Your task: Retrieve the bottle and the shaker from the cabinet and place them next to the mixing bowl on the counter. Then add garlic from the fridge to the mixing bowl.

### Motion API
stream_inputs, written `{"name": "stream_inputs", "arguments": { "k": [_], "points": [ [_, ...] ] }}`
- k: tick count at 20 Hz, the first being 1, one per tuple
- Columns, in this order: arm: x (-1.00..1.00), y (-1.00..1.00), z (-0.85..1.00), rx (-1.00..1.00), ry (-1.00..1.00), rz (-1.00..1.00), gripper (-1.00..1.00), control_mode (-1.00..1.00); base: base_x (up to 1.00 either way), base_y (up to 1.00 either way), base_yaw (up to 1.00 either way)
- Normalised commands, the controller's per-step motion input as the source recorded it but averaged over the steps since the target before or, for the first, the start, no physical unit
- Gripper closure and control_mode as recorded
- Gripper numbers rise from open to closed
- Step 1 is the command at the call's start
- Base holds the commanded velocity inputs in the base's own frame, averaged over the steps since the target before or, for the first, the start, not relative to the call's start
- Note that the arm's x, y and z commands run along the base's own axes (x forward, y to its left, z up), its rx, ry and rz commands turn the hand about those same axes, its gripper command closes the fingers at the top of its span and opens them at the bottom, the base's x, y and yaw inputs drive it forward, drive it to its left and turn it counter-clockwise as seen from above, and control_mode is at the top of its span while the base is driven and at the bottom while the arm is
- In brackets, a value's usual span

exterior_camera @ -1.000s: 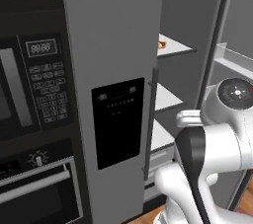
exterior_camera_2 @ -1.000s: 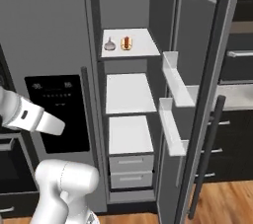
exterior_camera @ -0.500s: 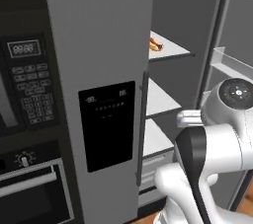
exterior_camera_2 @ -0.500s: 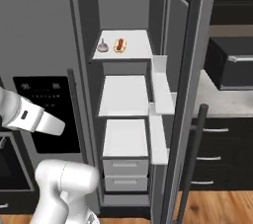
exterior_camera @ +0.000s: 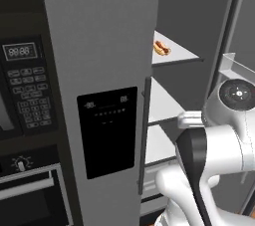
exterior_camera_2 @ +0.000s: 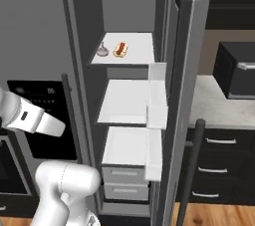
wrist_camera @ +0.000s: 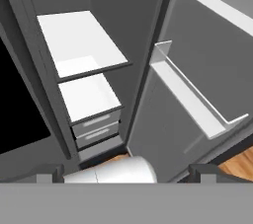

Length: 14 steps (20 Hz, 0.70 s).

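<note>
Even, flat rendered light, sharp throughout; bright white fridge shelves (exterior_camera_2: pixel 130 101) against dim dark cabinetry

You see one fridge (exterior_camera_2: pixel 84 21) with three white shelves (exterior_camera_2: pixel 127 103), two drawers (exterior_camera_2: pixel 125 182) below them and two door bins (exterior_camera_2: pixel 157 98). On the top shelf sit one hot dog (exterior_camera_2: pixel 120 49) and one garlic (exterior_camera_2: pixel 102 51). One oven (exterior_camera: pixel 30 190), one microwave (exterior_camera_2: pixel 238 70).

Arm (exterior_camera: pixel 209 170) folded upright close to base, elbow bent; hand (wrist_camera: pixel 126 174) wide open, empty.
</note>
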Motion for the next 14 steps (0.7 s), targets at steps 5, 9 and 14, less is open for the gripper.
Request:
{"name": "stream_inputs", "arguments": {
  "k": [5, 9, 14],
  "points": [
    [0.00, 0.00, 0.00, 0.00, 0.00, 0.00, -1.00, 1.00, 0.16, -0.27, 0.08],
    [0.04, -0.01, 0.00, 0.00, -0.01, 0.01, -1.00, -1.00, 0.03, 0.00, 0.00],
    [0.27, -0.34, 0.00, 0.05, -0.07, 0.17, -1.00, -1.00, 0.00, 0.00, 0.00]
  ]
}}
